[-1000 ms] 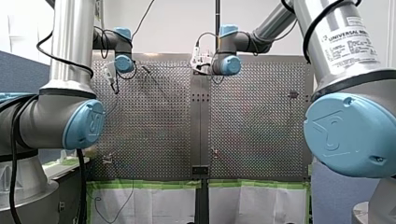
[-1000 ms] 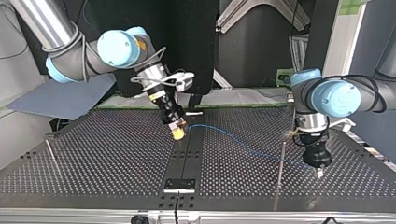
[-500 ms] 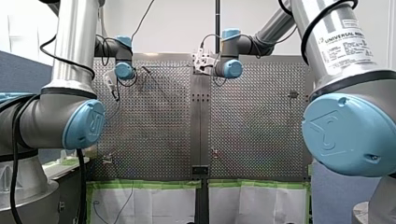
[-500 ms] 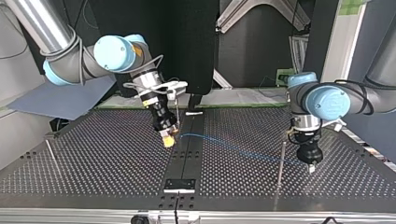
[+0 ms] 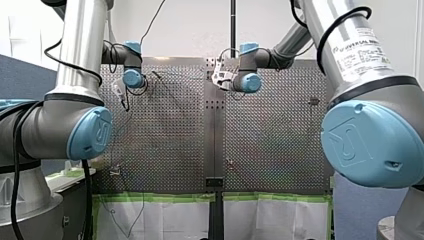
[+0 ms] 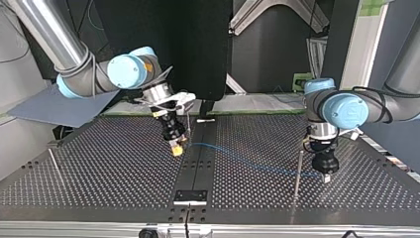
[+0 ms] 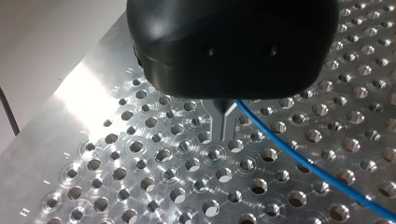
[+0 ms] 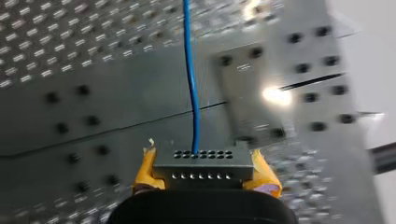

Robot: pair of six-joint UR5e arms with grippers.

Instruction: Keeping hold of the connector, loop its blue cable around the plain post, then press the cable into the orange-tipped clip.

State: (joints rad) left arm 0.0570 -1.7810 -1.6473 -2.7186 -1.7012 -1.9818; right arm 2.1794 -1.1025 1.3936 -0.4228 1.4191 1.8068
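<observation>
In the right wrist view my right gripper [image 8: 203, 176] is shut on a grey connector [image 8: 201, 162], held between yellow pads [image 8: 145, 171]. The blue cable [image 8: 191, 79] leaves the connector and runs ahead over the plate. In the top view that gripper [image 6: 176, 148] hangs left of the centre strip. From there the cable [image 6: 247, 161] crosses to my left gripper [image 6: 326, 176]. The cable passes the thin plain post [image 6: 297, 173] just before it reaches that gripper. In the left wrist view the metal fingertips [image 7: 225, 114] are shut on the cable [image 7: 299, 158], close above the holes. A small reddish-tipped clip [image 5: 229, 162] stands near the strip.
A perforated metal table [image 6: 99, 183] with a dark centre strip [image 6: 197, 168] fills the scene. Another thin post [image 6: 54, 166] stands at the top view's left. A small bracket [image 6: 190, 197] sits on the strip near the front edge. Green tape [image 5: 160, 197] lines one table edge.
In the top view my right gripper carried the connector leftward and a little nearer the camera. My left gripper slid left toward the plain post, drawing the cable up to it.
</observation>
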